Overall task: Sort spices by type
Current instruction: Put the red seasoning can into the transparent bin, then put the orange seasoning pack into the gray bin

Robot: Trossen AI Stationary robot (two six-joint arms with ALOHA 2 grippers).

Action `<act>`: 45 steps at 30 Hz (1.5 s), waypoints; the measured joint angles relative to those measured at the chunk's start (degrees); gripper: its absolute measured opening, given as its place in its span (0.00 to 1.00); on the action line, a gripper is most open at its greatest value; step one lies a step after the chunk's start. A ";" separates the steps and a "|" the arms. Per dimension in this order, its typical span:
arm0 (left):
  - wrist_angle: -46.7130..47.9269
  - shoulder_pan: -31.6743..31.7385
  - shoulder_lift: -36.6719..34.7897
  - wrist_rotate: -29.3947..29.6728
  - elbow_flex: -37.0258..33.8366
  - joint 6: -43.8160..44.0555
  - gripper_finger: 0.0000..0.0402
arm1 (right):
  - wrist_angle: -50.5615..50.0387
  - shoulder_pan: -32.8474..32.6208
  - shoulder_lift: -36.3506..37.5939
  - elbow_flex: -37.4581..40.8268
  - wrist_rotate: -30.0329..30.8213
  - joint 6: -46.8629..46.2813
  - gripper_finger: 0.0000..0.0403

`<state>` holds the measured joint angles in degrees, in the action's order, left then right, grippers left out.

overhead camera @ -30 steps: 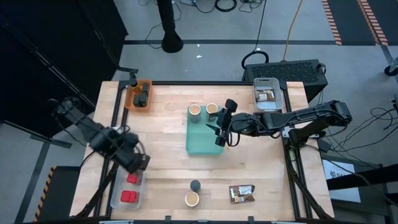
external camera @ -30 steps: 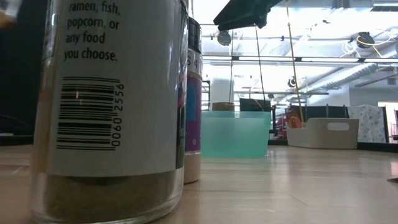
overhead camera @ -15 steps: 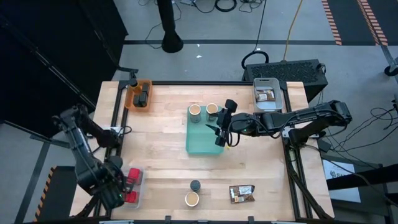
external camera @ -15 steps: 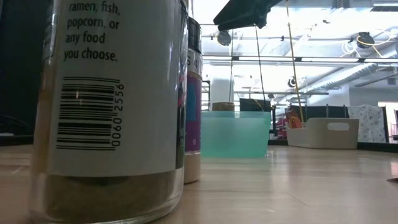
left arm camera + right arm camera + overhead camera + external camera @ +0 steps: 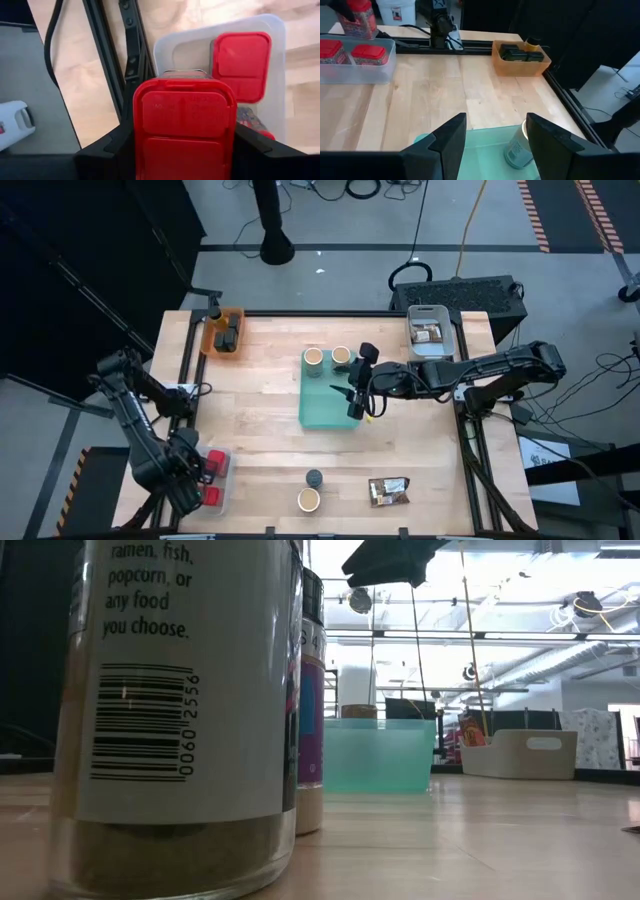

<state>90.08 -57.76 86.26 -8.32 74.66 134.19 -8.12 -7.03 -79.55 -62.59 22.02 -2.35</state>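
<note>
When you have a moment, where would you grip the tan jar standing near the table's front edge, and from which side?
Grip the tan jar around its round body just below the cream top, coming straight down from above. It stands upright, and the small dark jar sits close behind it, so set the fingers left and right.

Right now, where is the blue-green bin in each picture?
High view: teal bin at the table's middle, right gripper above its edge.
Low view: teal bin mid-picture, behind the big jar.
Left wrist view: not in it.
Right wrist view: teal bin under the open fingers.
Shared landmark: the cream-topped jar inside it.
</note>
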 joint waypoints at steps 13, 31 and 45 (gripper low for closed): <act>-0.05 1.62 0.00 1.55 -5.71 -0.05 0.54 | -0.22 0.02 0.00 0.00 0.06 0.11 0.47; -5.73 2.40 1.44 1.73 -5.71 -0.20 0.54 | -0.40 0.04 0.00 0.00 0.06 0.66 0.47; -5.84 2.54 1.44 2.34 -5.71 -0.86 0.81 | -0.40 0.04 0.00 0.00 0.08 0.48 0.47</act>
<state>84.25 -55.22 87.70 -5.98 68.95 133.33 -8.51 -6.98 -79.55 -62.59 22.11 -1.87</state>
